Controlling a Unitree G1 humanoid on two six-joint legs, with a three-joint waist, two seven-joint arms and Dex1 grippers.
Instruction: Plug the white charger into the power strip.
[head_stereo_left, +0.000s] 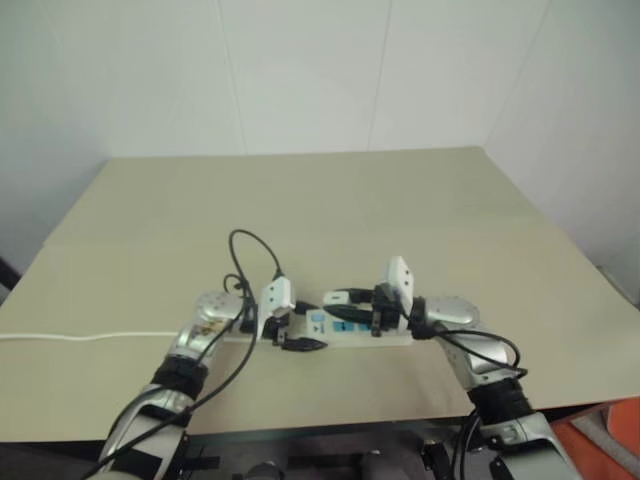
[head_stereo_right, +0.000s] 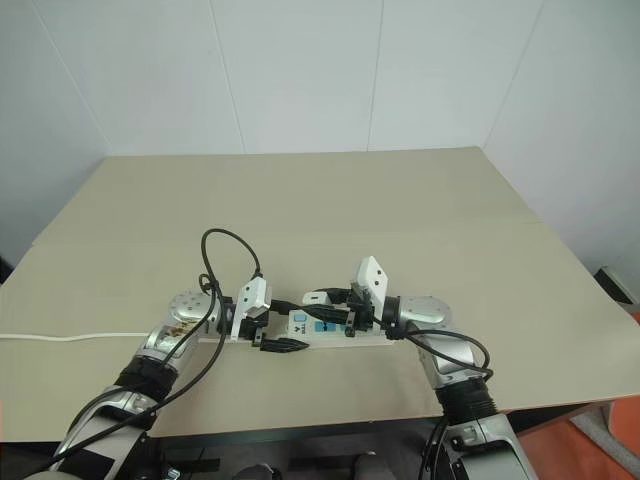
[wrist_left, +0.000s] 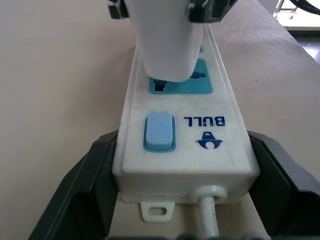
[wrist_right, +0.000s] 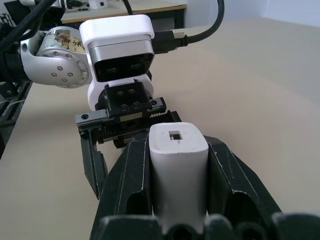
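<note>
The power strip (wrist_left: 185, 145) lies on the table near its front edge, its light blue switch (wrist_left: 159, 131) at the end toward my left arm. My left gripper (head_stereo_left: 290, 335) is shut on that switch end, one black finger (wrist_left: 82, 180) on each long side. My right gripper (wrist_right: 177, 200) is shut on the white charger (wrist_right: 178, 165) and holds it from the right, above the strip. In the left wrist view the charger (wrist_left: 167, 40) stands upright with its lower end at the blue socket (wrist_left: 200, 82) nearest the switch. Its prongs are hidden.
The strip's thin white cord (head_stereo_left: 80, 336) runs left across the tan table (head_stereo_left: 330, 210) and off its edge. The table's front edge lies just below my arms. Black cables (head_stereo_left: 250, 250) loop above my left wrist. White walls stand behind the table.
</note>
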